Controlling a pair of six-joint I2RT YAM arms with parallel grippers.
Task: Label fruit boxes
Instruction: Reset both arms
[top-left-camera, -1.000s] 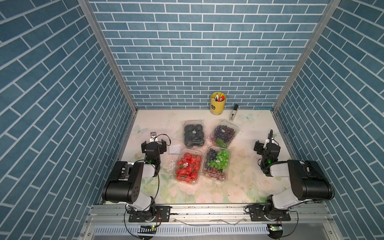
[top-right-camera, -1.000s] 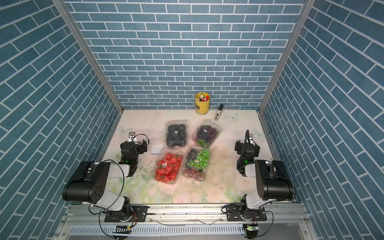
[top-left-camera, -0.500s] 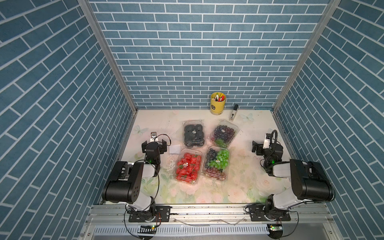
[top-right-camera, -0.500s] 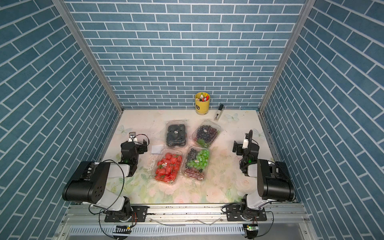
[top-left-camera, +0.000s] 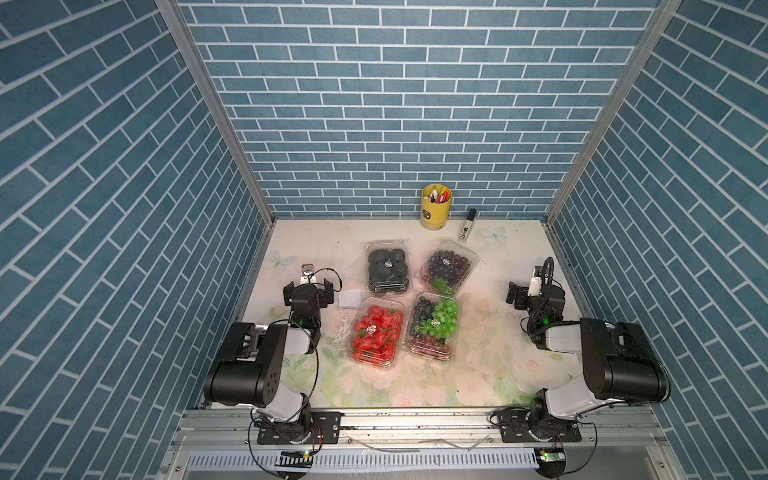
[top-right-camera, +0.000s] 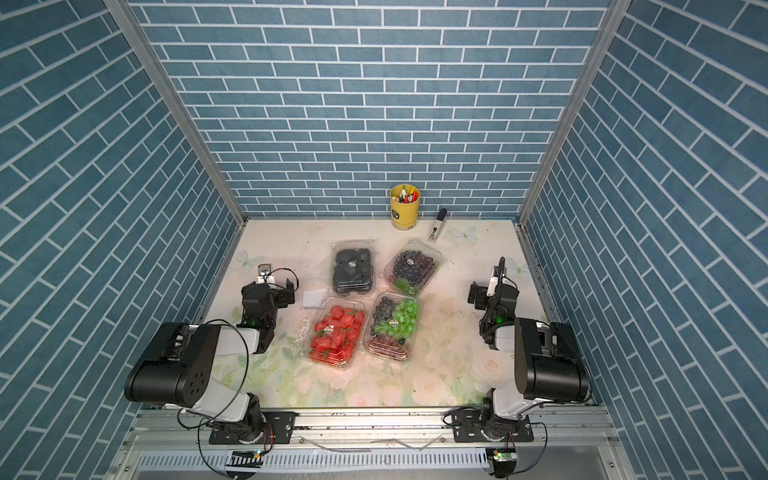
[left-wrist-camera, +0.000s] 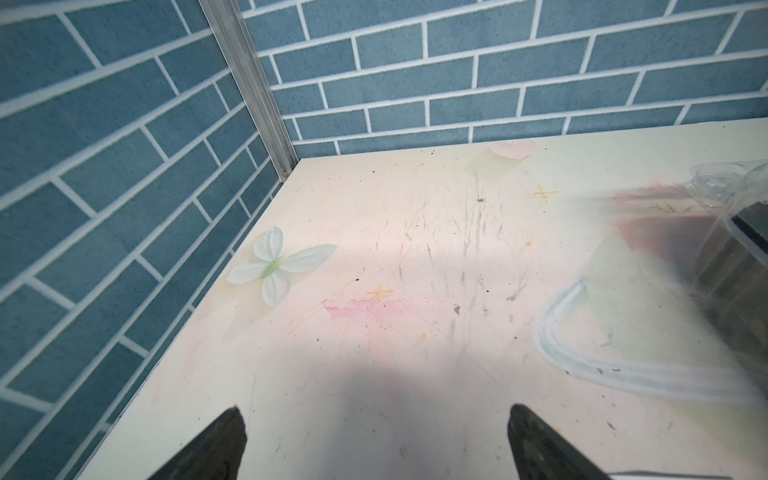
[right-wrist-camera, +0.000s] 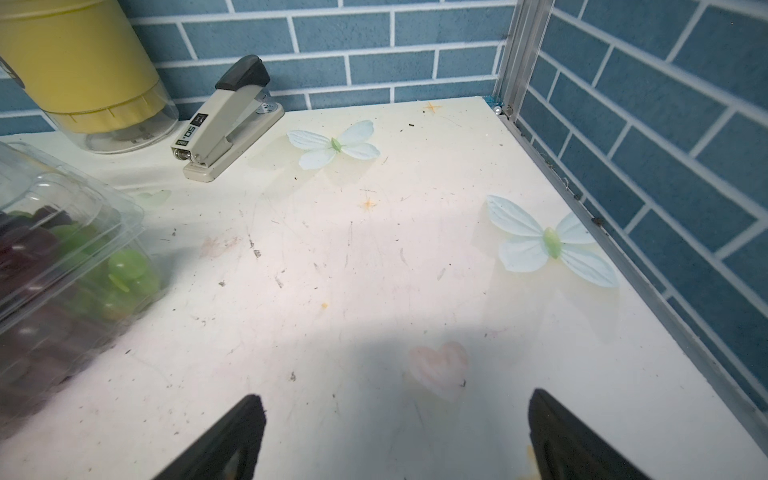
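Note:
Four clear fruit boxes lie in a two-by-two group mid-table in both top views: black berries (top-left-camera: 386, 268) (top-right-camera: 352, 268), purple grapes (top-left-camera: 449, 266) (top-right-camera: 412, 266), strawberries (top-left-camera: 377, 330) (top-right-camera: 336, 330) and mixed grapes (top-left-camera: 434, 324) (top-right-camera: 392, 324). Each lid bears a small round sticker. My left gripper (top-left-camera: 308, 287) (top-right-camera: 270, 291) (left-wrist-camera: 375, 409) stands open over bare table left of the boxes. On their right my right gripper (top-left-camera: 534, 291) (top-right-camera: 494, 293) (right-wrist-camera: 395, 395) is open too, holding nothing. The purple-grape box (right-wrist-camera: 62, 257) edges into the right wrist view, the black-berry box (left-wrist-camera: 739, 249) into the left one.
A white sticker sheet (top-left-camera: 350, 298) (top-right-camera: 313, 298) lies between the left gripper and the boxes. A yellow pen cup (top-left-camera: 435, 205) (right-wrist-camera: 79, 62) and a stapler (top-left-camera: 467, 225) (right-wrist-camera: 224, 124) stand at the back wall. Brick walls enclose three sides.
The right wrist has turned and shifted slightly while staying to the right of the boxes. The left arm and the boxes have not moved.

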